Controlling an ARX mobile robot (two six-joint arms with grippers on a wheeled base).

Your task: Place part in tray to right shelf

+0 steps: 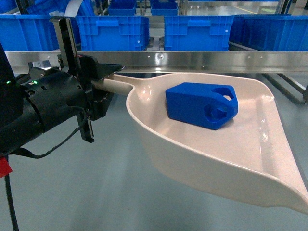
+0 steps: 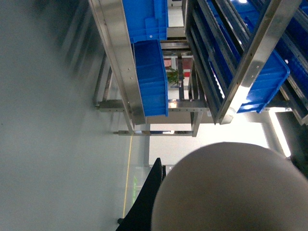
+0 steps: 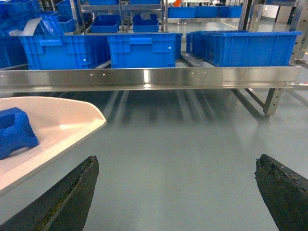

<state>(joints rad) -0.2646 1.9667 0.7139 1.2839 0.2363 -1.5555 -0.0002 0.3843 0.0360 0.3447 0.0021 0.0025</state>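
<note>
The blue part (image 1: 202, 105) lies inside the cream tray (image 1: 216, 163), near its back wall. My left gripper (image 1: 107, 84) is shut on the tray's handle (image 1: 118, 84) and holds the tray in the air above the floor, still well short of the shelf's steel front rail (image 1: 202, 60). In the left wrist view the tray's underside (image 2: 226, 187) fills the lower right beside one black finger (image 2: 149, 197). The right wrist view shows the right gripper (image 3: 175, 166) open with only floor between its fingers. The tray's lip (image 3: 62, 125) and the part (image 3: 14, 132) lie to its left.
Large blue crates (image 1: 197, 31) stand in a row on the rack behind the rail, and again in the right wrist view (image 3: 144, 48). A lower steel frame (image 1: 288, 86) slopes down at the right. Grey floor (image 1: 96, 183) lies under the tray.
</note>
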